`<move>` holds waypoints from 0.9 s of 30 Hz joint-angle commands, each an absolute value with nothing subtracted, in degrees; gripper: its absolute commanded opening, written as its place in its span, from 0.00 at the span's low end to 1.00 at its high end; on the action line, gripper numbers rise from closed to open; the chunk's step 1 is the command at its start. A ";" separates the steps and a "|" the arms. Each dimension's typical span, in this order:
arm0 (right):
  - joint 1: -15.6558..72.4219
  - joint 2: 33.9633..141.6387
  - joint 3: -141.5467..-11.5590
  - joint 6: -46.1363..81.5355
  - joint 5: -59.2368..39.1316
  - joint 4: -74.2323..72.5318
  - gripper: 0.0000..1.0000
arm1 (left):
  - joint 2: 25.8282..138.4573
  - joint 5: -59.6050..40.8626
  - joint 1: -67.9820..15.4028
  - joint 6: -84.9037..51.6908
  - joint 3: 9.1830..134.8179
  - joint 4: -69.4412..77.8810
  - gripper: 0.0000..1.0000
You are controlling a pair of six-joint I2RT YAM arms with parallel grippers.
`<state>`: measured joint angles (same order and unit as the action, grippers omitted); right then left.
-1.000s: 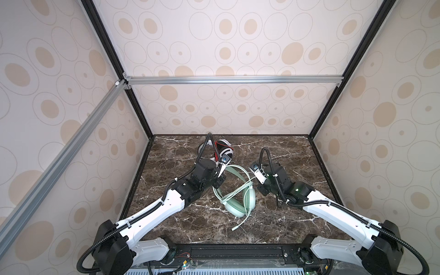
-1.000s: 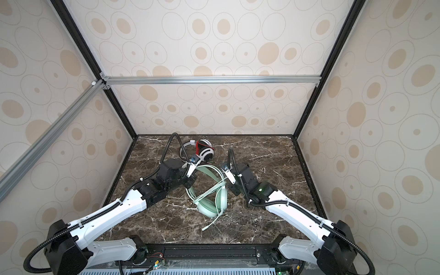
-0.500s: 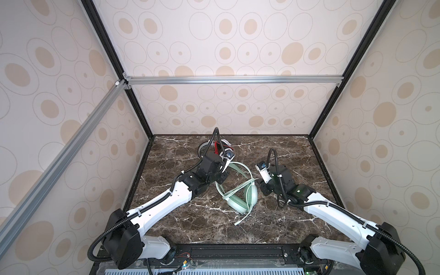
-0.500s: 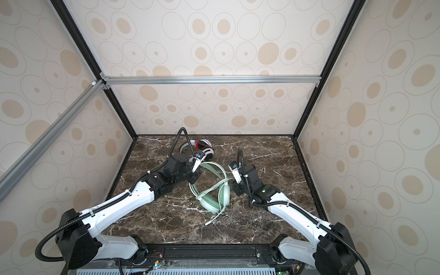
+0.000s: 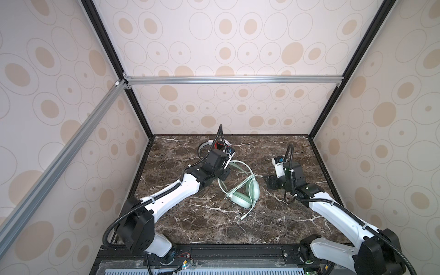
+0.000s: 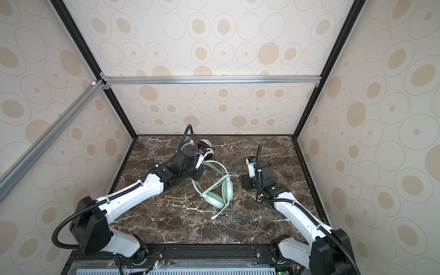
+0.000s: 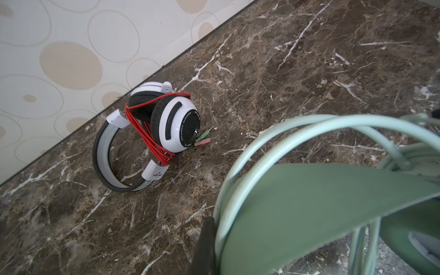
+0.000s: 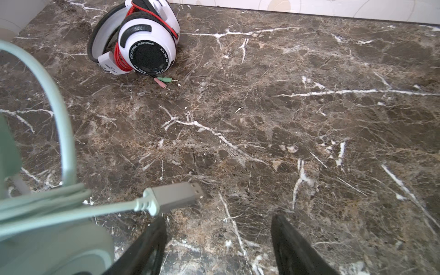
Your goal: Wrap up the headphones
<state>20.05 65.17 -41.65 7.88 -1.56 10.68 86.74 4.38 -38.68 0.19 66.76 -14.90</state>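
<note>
Bench (image 5: 190, 226): dark marble, both headsets on it.

Left arm (image 5: 171, 192): stretched long and low from its base toward the bench middle, wrist tipped down. Right arm (image 5: 333, 209): reaches in from the opposite side, forearm low, wrist turned so its tool faces the middle.

Mint-green headset (image 5: 242, 200): lies between the two tools, ear cups on the bench on the base side of the left end effector (image 5: 223, 177). The headband arches up to that tool. In the left wrist view the band (image 7: 309, 214) fills the frame right at the black finger (image 7: 204, 245). The left end effector is clamped narrow on the headband.

White headset (image 7: 176, 126): beyond the left end effector, near the back wall (image 5: 226, 107), on its side and touched by neither tool. It sits well away from the right end effector (image 5: 269, 183).

Right end effector: jaws wide, nothing between them, just over the bench. It is beside the mint-green ear cups but not touching them.

Green cord (image 8: 59, 209): several turns bundled over the mint-green headset. Its free end runs out toward the right end effector.

Red cord (image 7: 142, 123): wound tight around the white headset's cups.

USB plug (image 8: 176, 196): on the green cord's end, just ahead of one right finger (image 8: 147, 247), clear of it.

Jack plugs (image 8: 164, 81): green and pink, on the bench against the white headset.
</note>
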 commanded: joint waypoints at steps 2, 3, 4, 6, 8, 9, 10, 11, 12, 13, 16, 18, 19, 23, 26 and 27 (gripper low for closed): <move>18.20 66.64 -40.94 9.58 -2.20 10.31 0.84 | 89.28 3.09 -37.75 -6.93 71.94 -13.47 0.00; 17.69 66.64 -40.49 9.74 -2.11 9.71 0.86 | 90.36 2.83 -37.57 -8.03 72.35 -13.17 0.00; 17.25 66.42 -40.06 9.88 -1.74 9.33 0.89 | 91.64 2.58 -37.44 -9.02 73.26 -13.27 0.00; 16.89 65.39 -39.71 9.74 -0.07 9.72 0.94 | 94.76 2.38 -37.31 -10.54 75.11 -13.27 0.00; 16.71 63.53 -39.44 9.37 2.05 10.38 0.95 | 97.53 1.51 -37.29 -12.22 76.59 -12.08 0.00; 16.60 62.44 -39.40 9.08 3.25 10.91 0.96 | 99.27 1.26 -37.34 -13.13 77.57 -11.47 0.00; 16.61 61.56 -39.38 8.80 4.11 11.45 0.99 | 100.61 1.08 -37.31 -13.95 78.50 -11.06 0.00; 16.53 60.59 -39.39 8.39 5.03 12.04 1.00 | 102.40 0.73 -37.29 -14.85 79.72 -10.61 0.00; 16.46 59.59 -39.51 8.14 5.98 12.67 1.00 | 104.09 0.26 -37.30 -15.77 81.03 -10.23 0.00; 16.52 58.80 -39.49 8.00 6.92 13.25 1.00 | 105.68 0.01 -37.30 -16.66 82.14 -9.98 0.00; 16.39 56.28 -39.41 7.95 9.71 14.45 1.00 | 110.52 -0.79 -37.27 -19.62 86.65 -9.52 0.00; 16.35 54.35 -39.38 7.74 10.54 14.75 1.00 | 113.31 -1.14 -37.35 -21.29 88.89 -8.77 0.00; 16.35 53.72 -39.38 7.66 10.80 14.85 1.00 | 114.38 -1.35 -37.30 -22.03 89.70 -8.30 0.00; 16.38 51.99 -39.72 7.23 11.61 15.37 1.00 | 119.15 -2.57 -37.44 -24.37 94.35 -8.78 0.00; 16.35 52.21 -39.82 7.53 11.28 15.47 1.00 | 121.67 -2.01 -37.44 -25.25 96.62 -8.90 0.00; 16.39 52.43 -39.83 7.69 10.89 15.38 1.00 | 122.57 -1.85 -37.36 -25.54 97.55 -9.07 0.00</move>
